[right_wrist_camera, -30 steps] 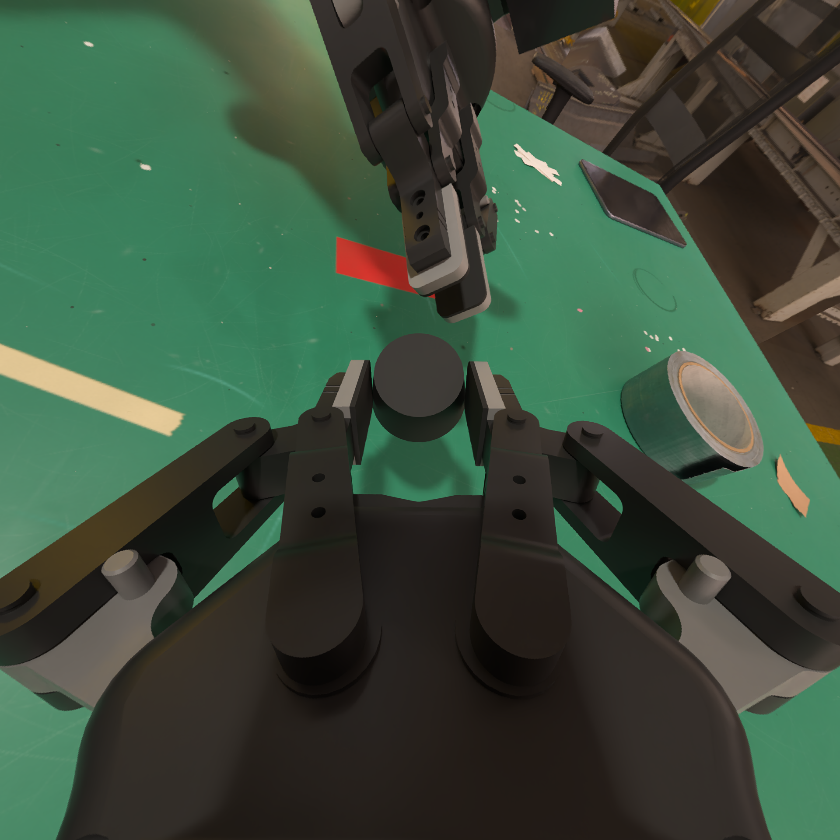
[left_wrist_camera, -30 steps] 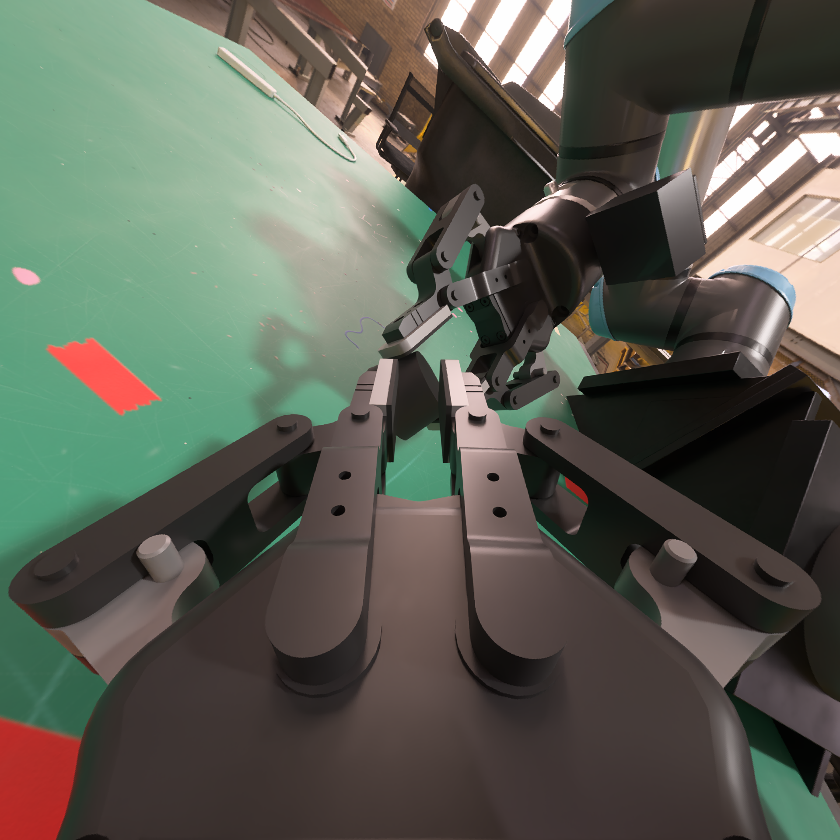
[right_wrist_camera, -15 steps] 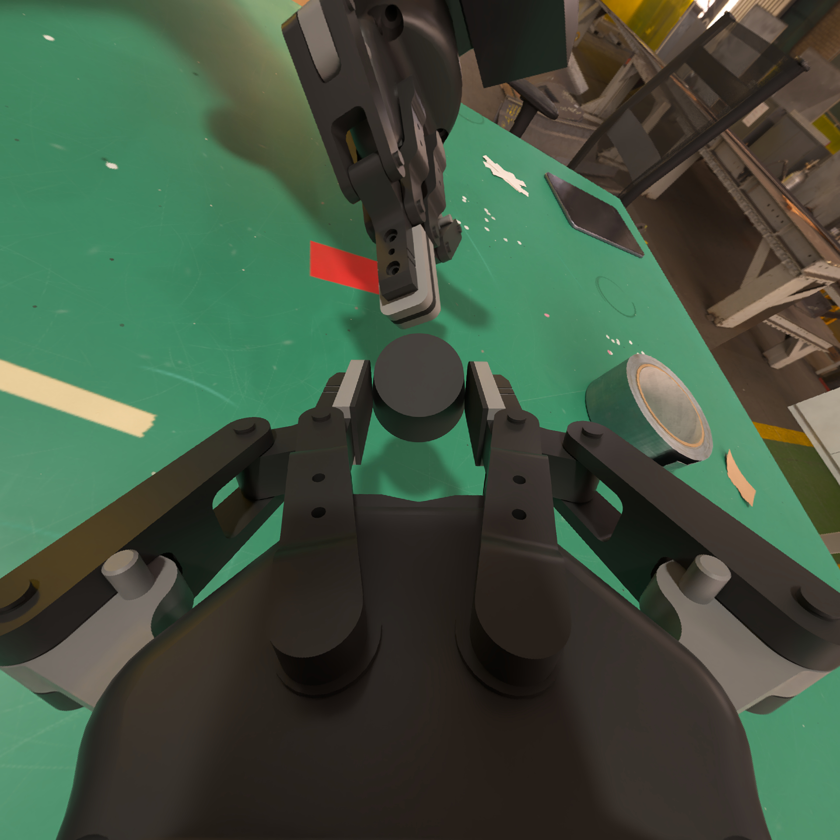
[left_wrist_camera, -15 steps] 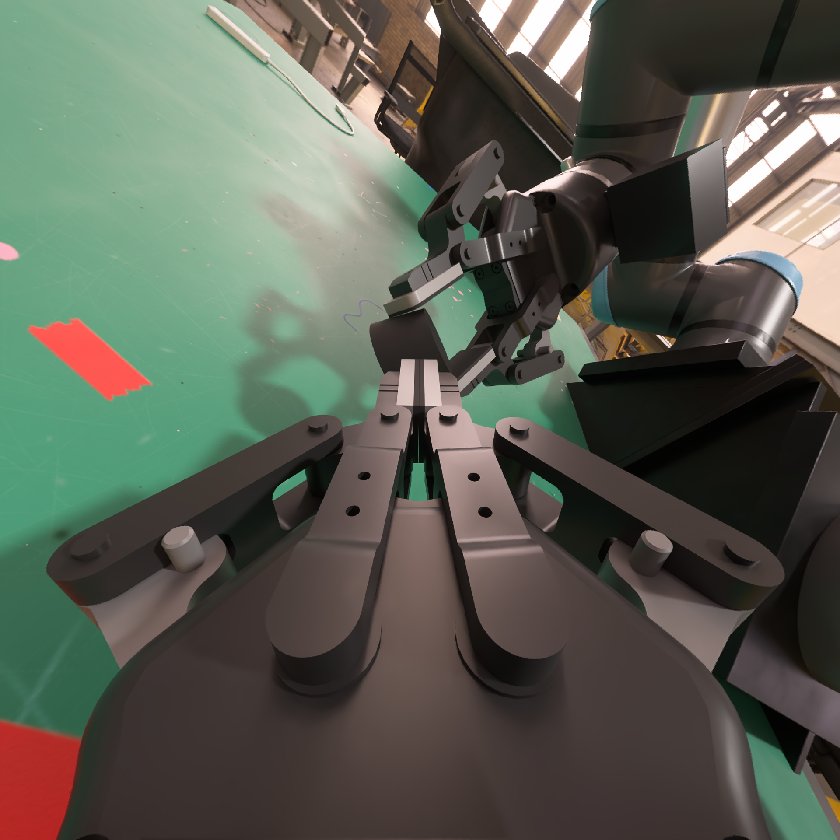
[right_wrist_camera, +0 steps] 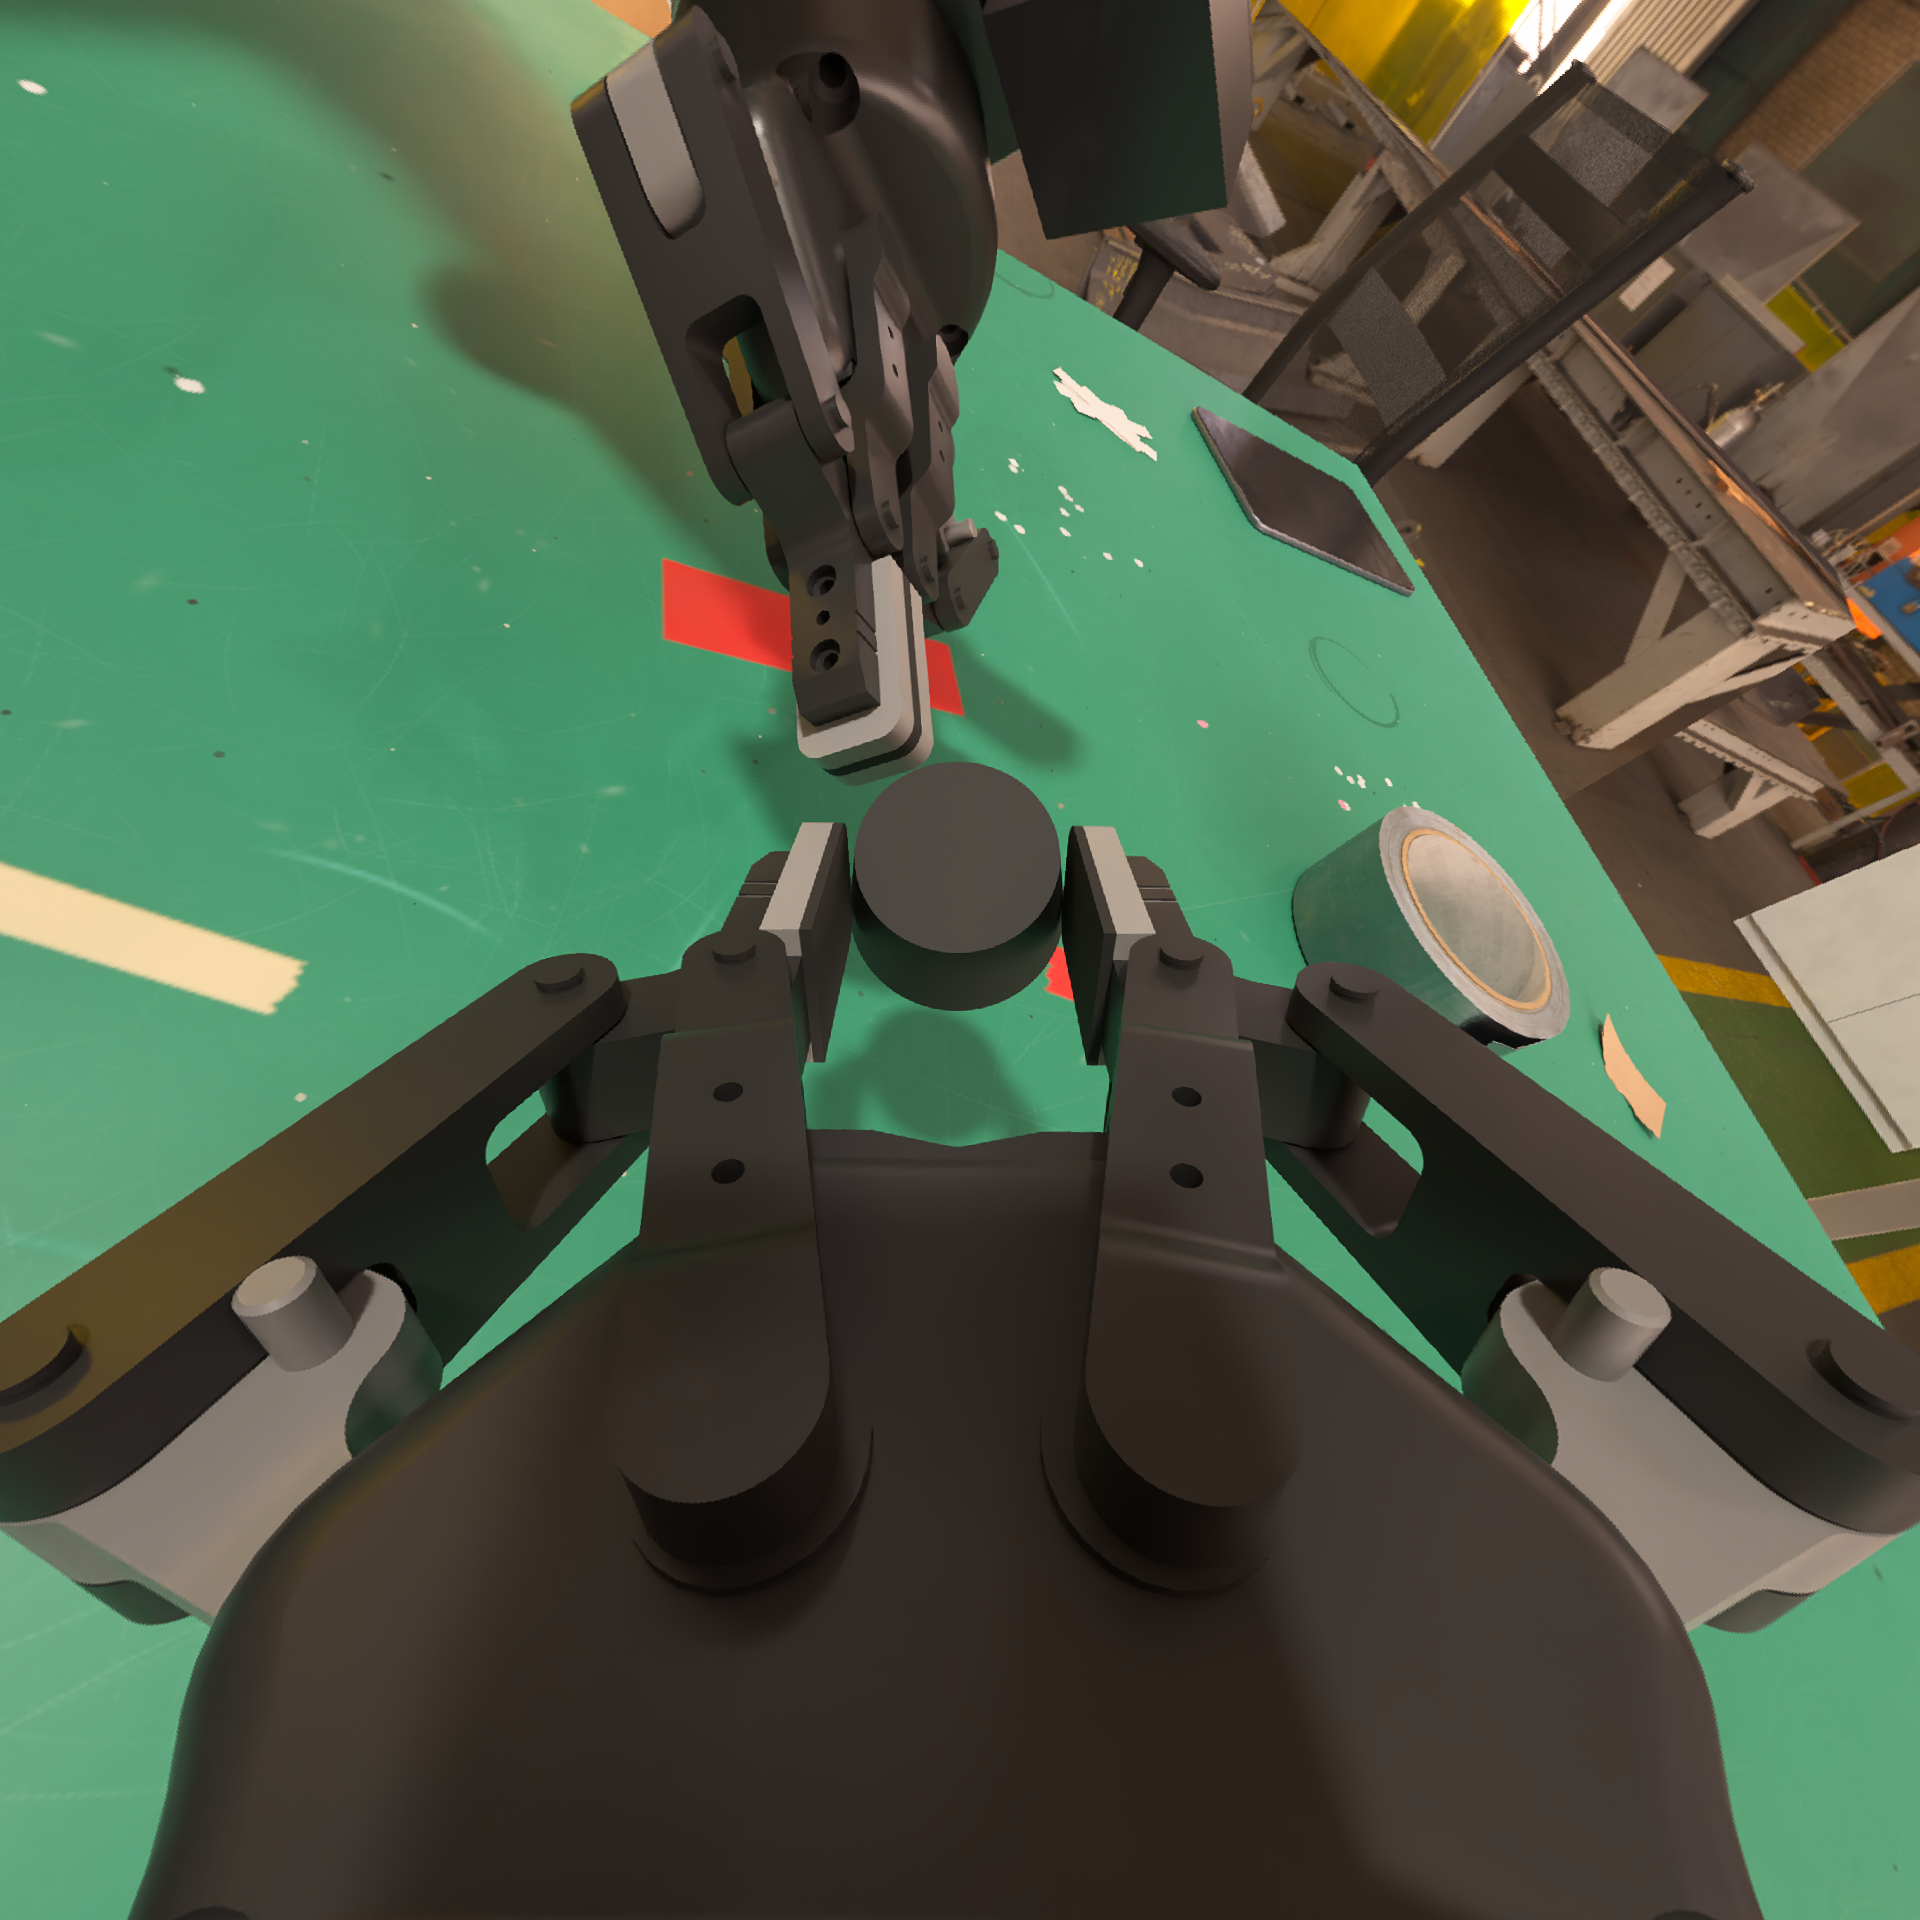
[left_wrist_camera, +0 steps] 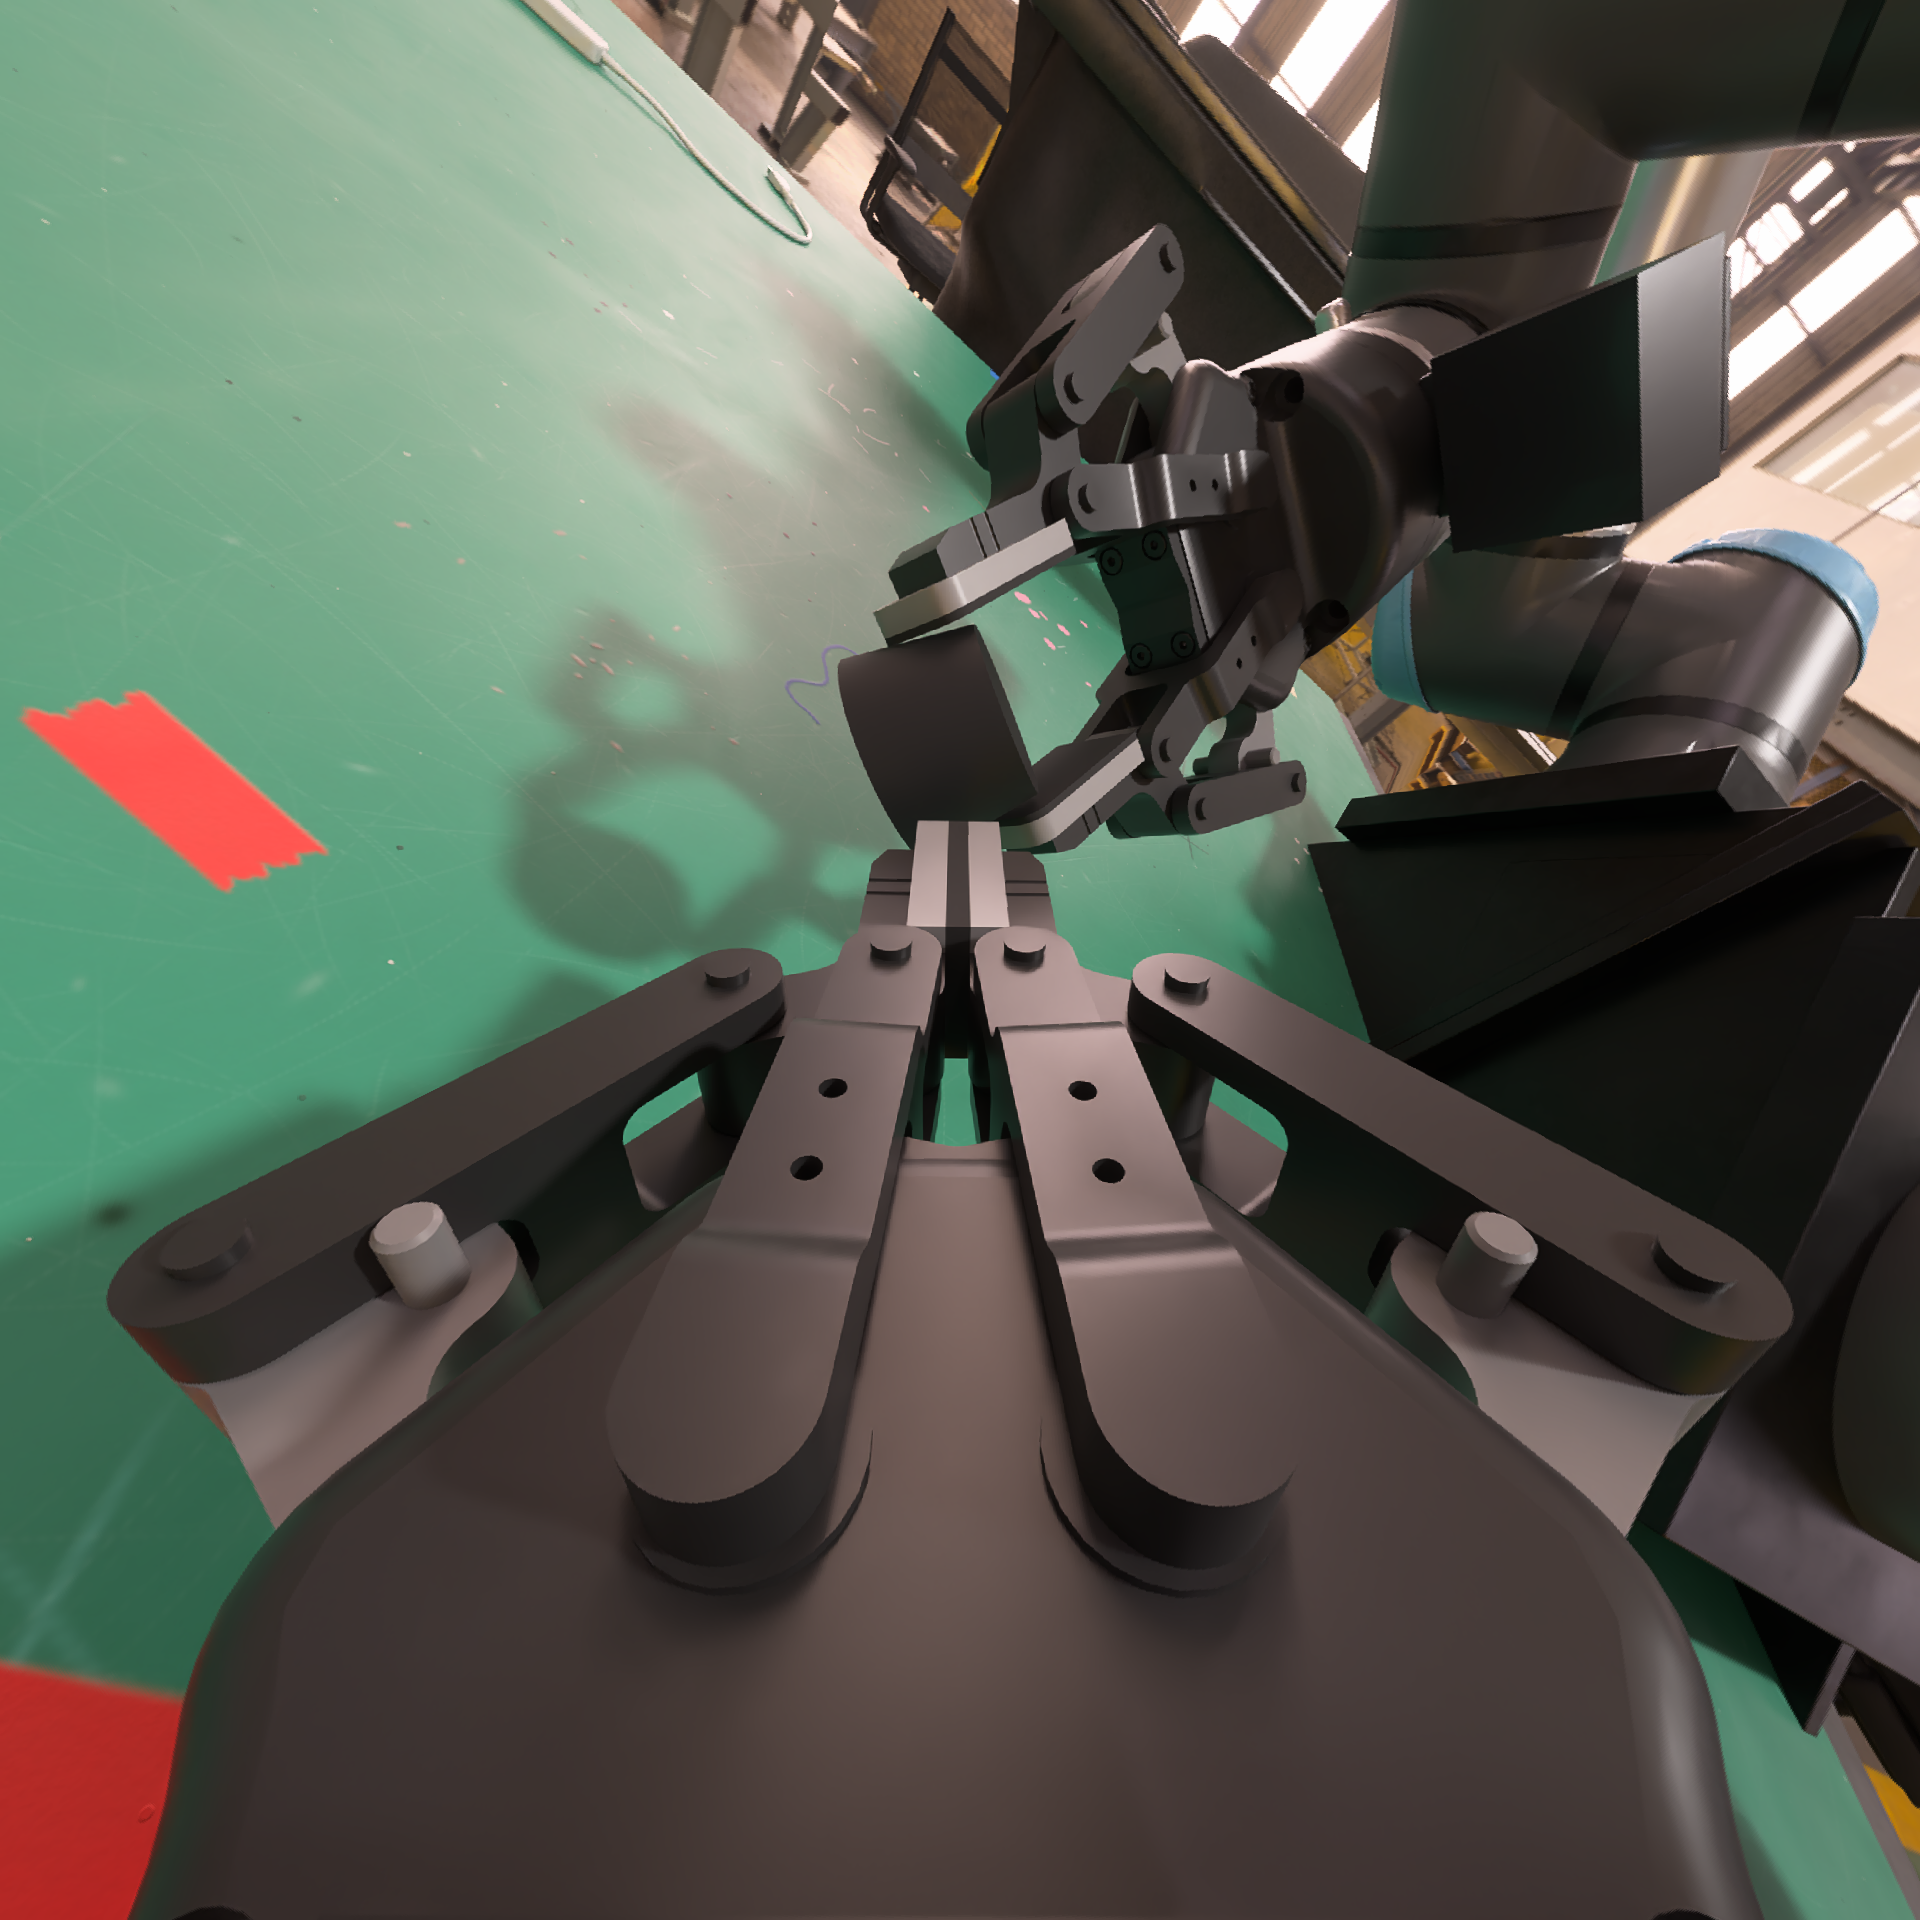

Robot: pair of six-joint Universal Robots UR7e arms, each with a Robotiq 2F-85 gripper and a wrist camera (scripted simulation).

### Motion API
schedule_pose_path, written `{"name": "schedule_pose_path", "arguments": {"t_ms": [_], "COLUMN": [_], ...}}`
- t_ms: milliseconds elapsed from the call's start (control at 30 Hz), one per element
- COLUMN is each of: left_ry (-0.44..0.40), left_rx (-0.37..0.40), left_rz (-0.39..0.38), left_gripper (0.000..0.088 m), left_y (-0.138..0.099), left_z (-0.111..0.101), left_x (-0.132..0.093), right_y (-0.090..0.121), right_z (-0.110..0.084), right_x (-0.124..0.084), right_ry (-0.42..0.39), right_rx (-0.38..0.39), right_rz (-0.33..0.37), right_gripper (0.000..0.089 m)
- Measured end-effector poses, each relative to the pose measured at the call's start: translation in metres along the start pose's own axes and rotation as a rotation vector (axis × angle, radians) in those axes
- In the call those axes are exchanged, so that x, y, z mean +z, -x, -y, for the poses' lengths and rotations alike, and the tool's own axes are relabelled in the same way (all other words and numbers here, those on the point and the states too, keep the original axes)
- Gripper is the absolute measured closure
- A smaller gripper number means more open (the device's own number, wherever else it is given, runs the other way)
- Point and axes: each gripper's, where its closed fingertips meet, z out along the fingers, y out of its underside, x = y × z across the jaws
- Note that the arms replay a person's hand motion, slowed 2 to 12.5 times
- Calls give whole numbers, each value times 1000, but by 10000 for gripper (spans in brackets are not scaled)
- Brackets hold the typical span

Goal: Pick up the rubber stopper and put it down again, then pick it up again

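Observation:
The rubber stopper (right_wrist_camera: 956, 883) is a dark grey, short round plug. My right gripper (right_wrist_camera: 954, 914) is shut on the stopper, one pad on each side, and holds it above the green table (right_wrist_camera: 312, 727); its shadow lies beneath. In the left wrist view the stopper (left_wrist_camera: 930, 727) sits between the right gripper's fingers (left_wrist_camera: 977, 577). My left gripper (left_wrist_camera: 958, 873) is shut and empty, its tips just short of the stopper. In the right wrist view the left gripper (right_wrist_camera: 862, 727) hangs just beyond the stopper.
A roll of grey tape (right_wrist_camera: 1434, 925) lies on the table right of the stopper. A red tape strip (right_wrist_camera: 727, 623), a beige tape strip (right_wrist_camera: 145, 940) and a dark flat plate (right_wrist_camera: 1309, 509) lie on the table. A black block (left_wrist_camera: 1558, 935) stands by the right arm.
The left gripper's fingers stood apart a second ago and have closed together. It has moved a little closer to the stopper. The right gripper has kept hold of the stopper throughout.

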Motion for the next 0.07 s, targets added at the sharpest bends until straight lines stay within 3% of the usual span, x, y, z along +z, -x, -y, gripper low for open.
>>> {"name": "schedule_pose_path", "arguments": {"t_ms": [67], "left_ry": [0], "left_rx": [0], "left_rz": [-2], "left_gripper": [882], "left_y": [0], "left_z": [0], "left_x": [0], "right_y": [0], "right_z": [0], "right_x": [0], "right_ry": [-2], "right_rx": [-2], "right_rz": [0], "right_gripper": [521]}}
